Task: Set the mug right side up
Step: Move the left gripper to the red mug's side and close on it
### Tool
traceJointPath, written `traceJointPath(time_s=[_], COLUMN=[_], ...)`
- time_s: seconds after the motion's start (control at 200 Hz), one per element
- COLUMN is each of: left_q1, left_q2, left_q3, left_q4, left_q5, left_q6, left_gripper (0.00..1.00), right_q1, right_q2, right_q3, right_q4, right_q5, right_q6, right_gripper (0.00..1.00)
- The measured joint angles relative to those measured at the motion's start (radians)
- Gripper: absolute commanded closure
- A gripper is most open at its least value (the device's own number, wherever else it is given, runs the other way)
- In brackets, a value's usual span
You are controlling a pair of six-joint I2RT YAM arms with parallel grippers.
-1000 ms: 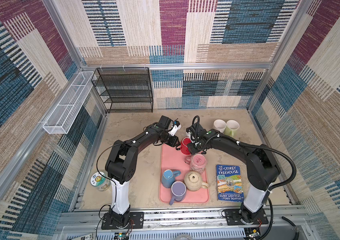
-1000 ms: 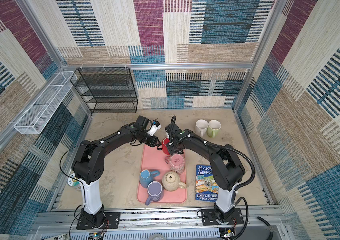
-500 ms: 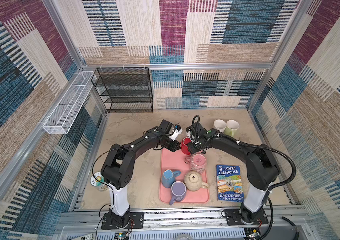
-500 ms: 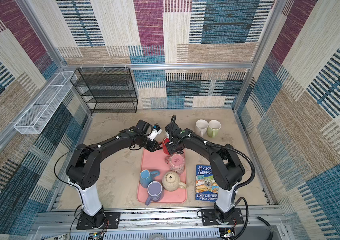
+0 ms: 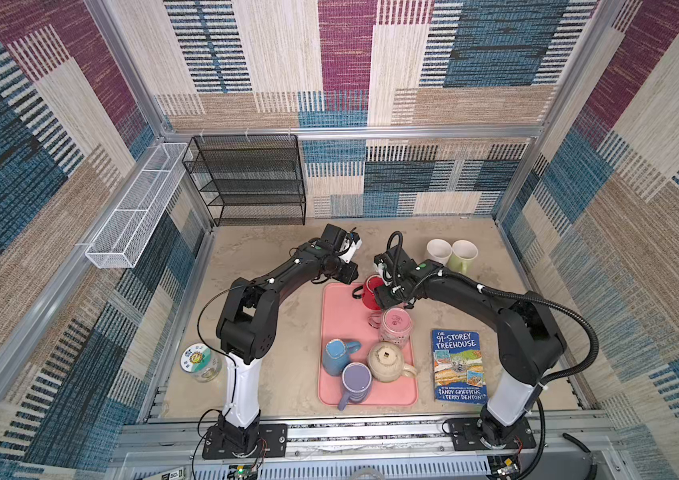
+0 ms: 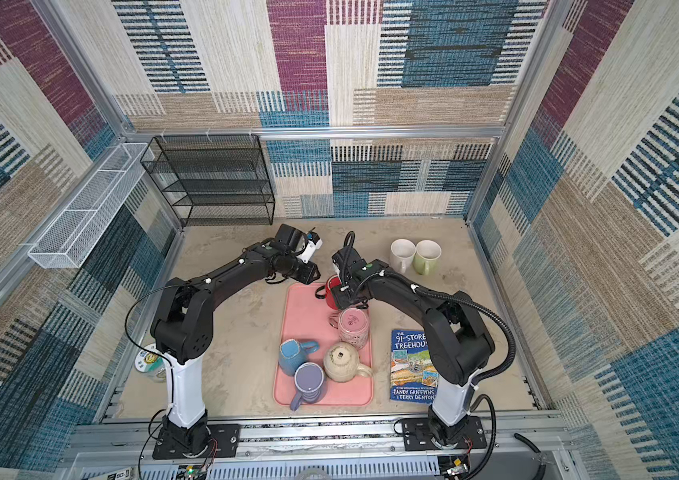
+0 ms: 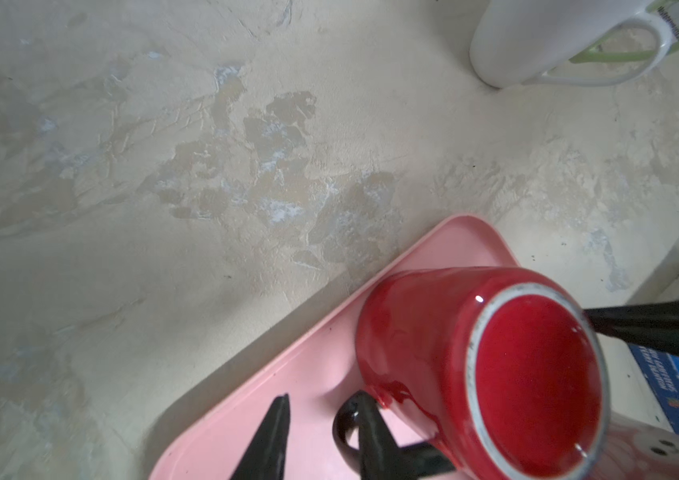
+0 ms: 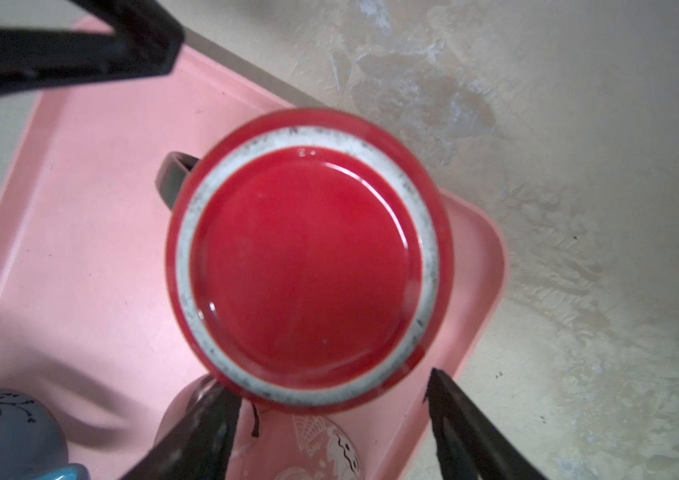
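In both top views, your red mug (image 5: 369,288) (image 6: 332,286) stands mouth down at the far corner of the pink tray (image 5: 342,320) (image 6: 304,320), and it sits between your two grippers. The left gripper (image 5: 348,275) (image 6: 310,274) is just beside the mug's black handle (image 5: 356,292). The right gripper (image 5: 383,297) (image 6: 342,297) hangs right over the mug's body and hides part of it. A pink mug (image 5: 395,328) (image 6: 353,326) lies just behind the right gripper, on the side toward that arm's base.

In the left wrist view, the mug (image 7: 412,332) shows a glossy red wall. A pale unglazed ring runs round the red glazed base, which faces up. The left gripper (image 7: 323,411) has its fingers (image 7: 271,440) a little apart, with part of the mug's handle showing between them, but it holds nothing. One finger crosses the handle's loop (image 7: 344,432), and you cannot tell whether it touches.

In the right wrist view, the base (image 8: 308,257) sits just ahead of your fingertips. It is a round red disc inside a speckled whitish ring. The handle (image 8: 171,178) sticks out toward the left gripper (image 8: 59,54). The right gripper (image 8: 331,380) has its fingers (image 8: 466,432) spread wide, with the tips at the base's edge. It grips nothing you can see, and contact cannot be told. The pink mug (image 8: 321,451) lies under those fingers.
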Motion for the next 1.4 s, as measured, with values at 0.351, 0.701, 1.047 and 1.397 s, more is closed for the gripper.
traceJointPath(time_s=[0.351, 0.701, 1.047, 1.397], left_q1=[-0.018, -0.019, -0.029, -0.029], left_q2=[0.045, -0.053, -0.095, -0.166], left_q3=[-0.004, -0.178, -0.241, -0.174], left_q4=[-0.023, 0.008, 0.038, -0.031], left_q5=[0.025, 0.024, 0.028, 0.024], left_q6=[-0.013, -0.038, -0.056, 0.086], left_gripper=[0.68, 0.69, 0.7, 0.44], right_q1=[-0.002, -0.011, -0.019, -0.02], right_q2=[-0.001, 0.04, 0.055, 0.007], right_q3=[-0.001, 0.016, 0.021, -0.029], right_q4=[0.001, 0.007, 0.006, 0.054], right_q5=[0.0, -0.016, -0.039, -0.028], right_q6=[0.0, -0.001, -0.001, 0.0], right_gripper=[0.28, 0.31, 0.29, 0.25])
